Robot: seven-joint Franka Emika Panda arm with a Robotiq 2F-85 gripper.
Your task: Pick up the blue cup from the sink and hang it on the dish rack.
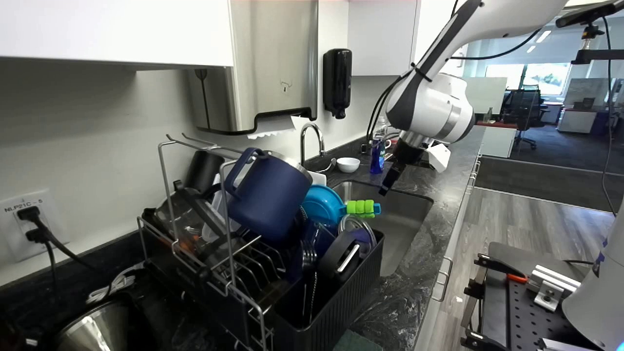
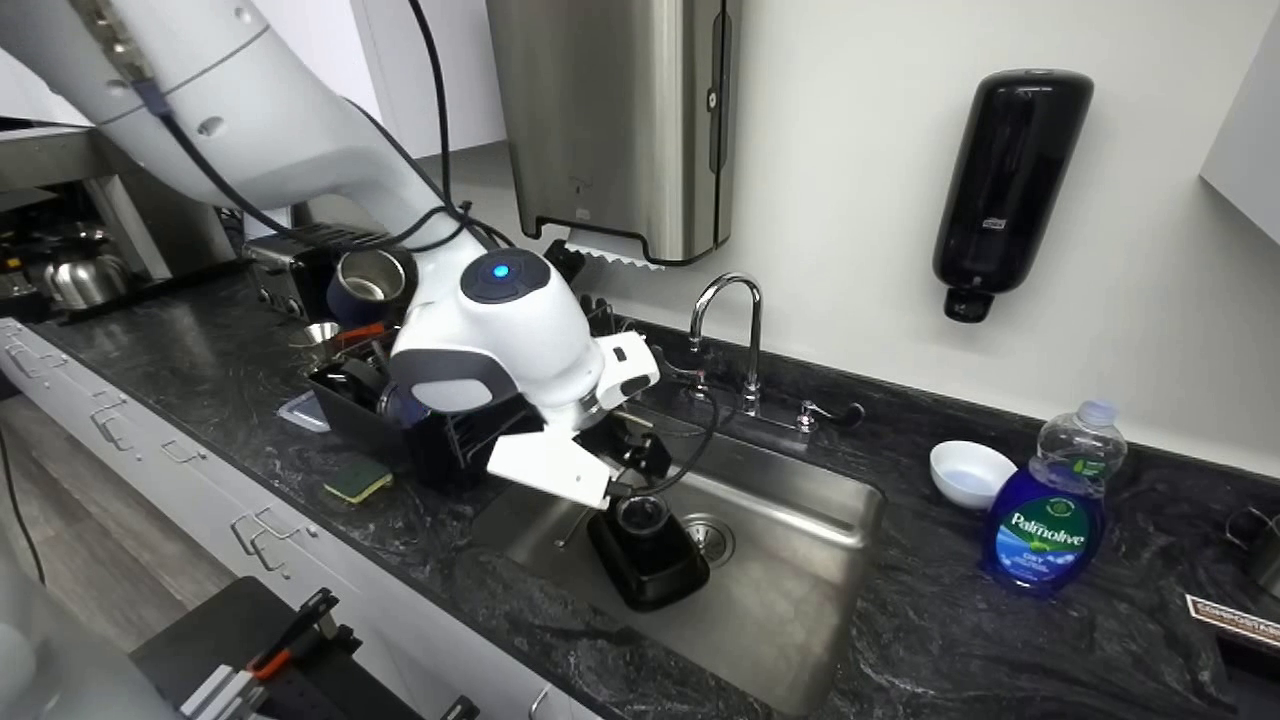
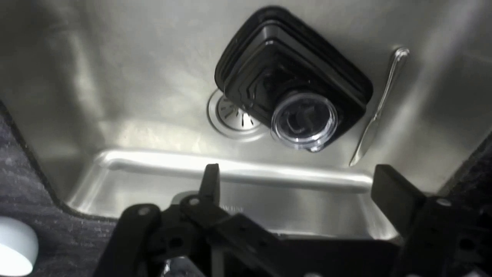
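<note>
My jaws are spread and unloaded over the sink [image 2: 790, 610]. The navy mug [image 1: 272, 195] rests tilted on the dish rack [image 1: 249, 265]; judging it placed, I should retract upward, clearing the faucet [image 2: 754, 345].

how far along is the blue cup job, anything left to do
Done, by the look of it: the blue cup sits tilted on the dish rack, though whether it hangs by its handle I can't tell. In hand: nothing; the gripper is open above the sink. Left: probably just moving clear, since the sink shows a black container and a knife but no blue cup.
</note>
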